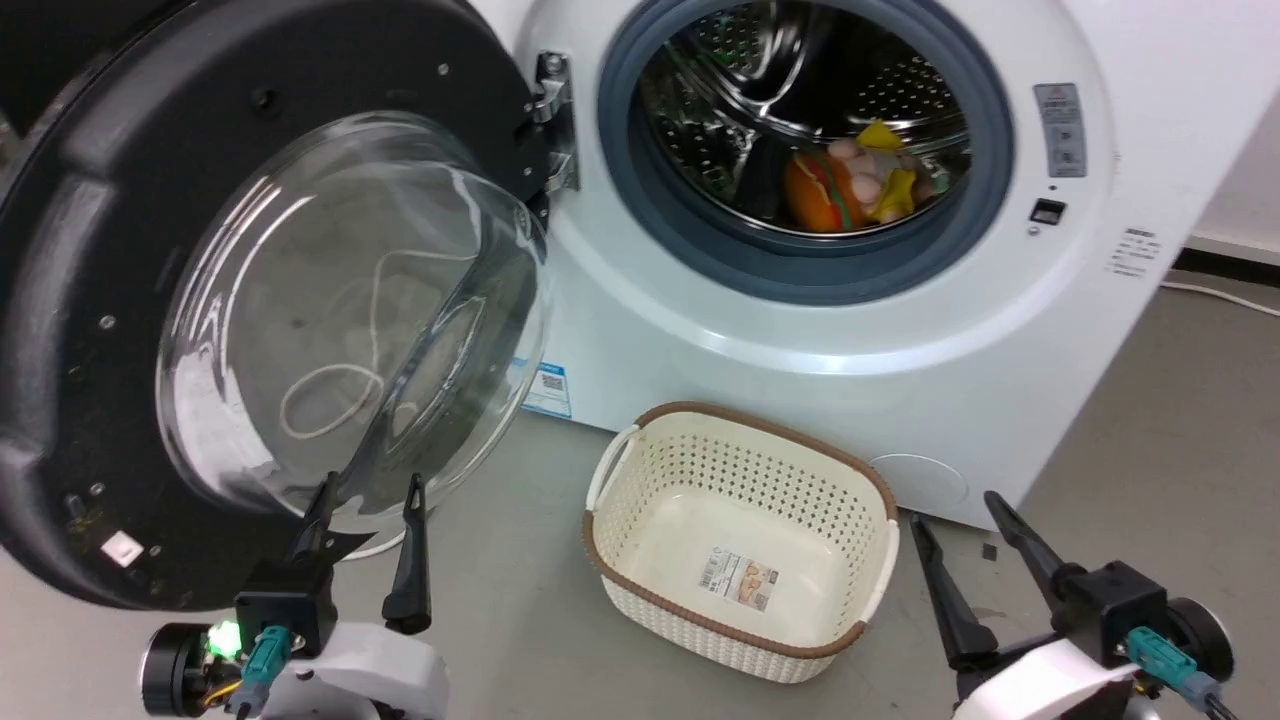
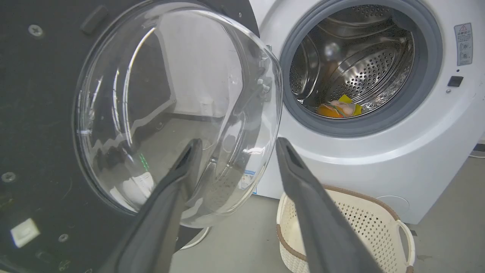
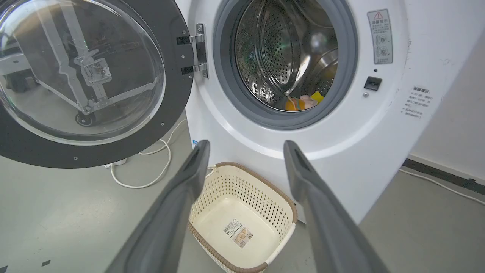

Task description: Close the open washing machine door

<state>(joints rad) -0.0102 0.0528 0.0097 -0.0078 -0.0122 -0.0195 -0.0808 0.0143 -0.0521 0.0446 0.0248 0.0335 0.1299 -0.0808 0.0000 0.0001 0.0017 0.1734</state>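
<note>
Here, washing machine door [image 1: 60,300] open, L gripper [image 1: 372,485] wide by glass [image 1: 350,300], R gripper [image 1: 953,508] wide.

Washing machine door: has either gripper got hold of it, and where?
Nothing is held. The left gripper is open before the glass of the door, not clamped on it; the right gripper is open near the basket.
</note>
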